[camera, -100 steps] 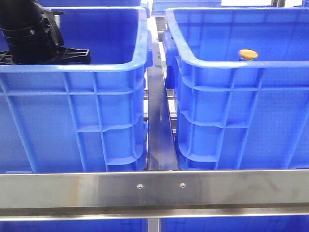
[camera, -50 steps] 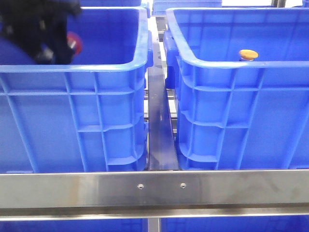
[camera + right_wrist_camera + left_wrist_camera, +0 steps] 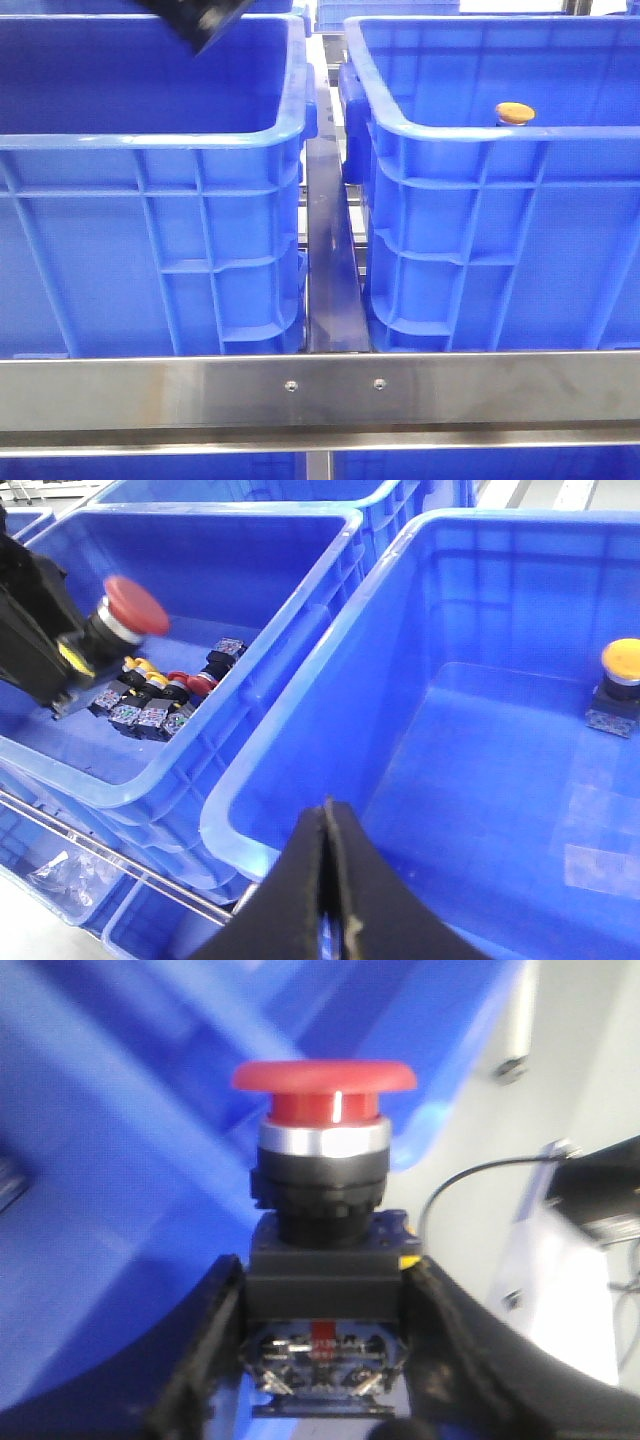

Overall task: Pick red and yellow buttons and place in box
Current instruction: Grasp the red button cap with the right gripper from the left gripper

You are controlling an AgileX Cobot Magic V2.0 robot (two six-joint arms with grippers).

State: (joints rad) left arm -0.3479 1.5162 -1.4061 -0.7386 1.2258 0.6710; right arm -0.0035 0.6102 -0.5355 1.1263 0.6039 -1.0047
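The left gripper (image 3: 322, 1360) is clamping its jaws on the dark-red mushroom-domed push button (image 3: 324, 1095); the right gripper (image 3: 328, 880) is hanging pinched shut, empty. Risk: the button slipping loose before reaching the bright blue ribbed plastic crate (image 3: 300, 750).

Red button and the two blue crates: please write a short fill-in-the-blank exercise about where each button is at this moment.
1. The left gripper is shut on the ____ button.
2. The yellow button sits inside the ____ blue crate, seen from the front.
3. The right gripper is shut and holds ____.
4. The heap of spare buttons lies in the ____ crate.

Missing words: red; right; nothing; left
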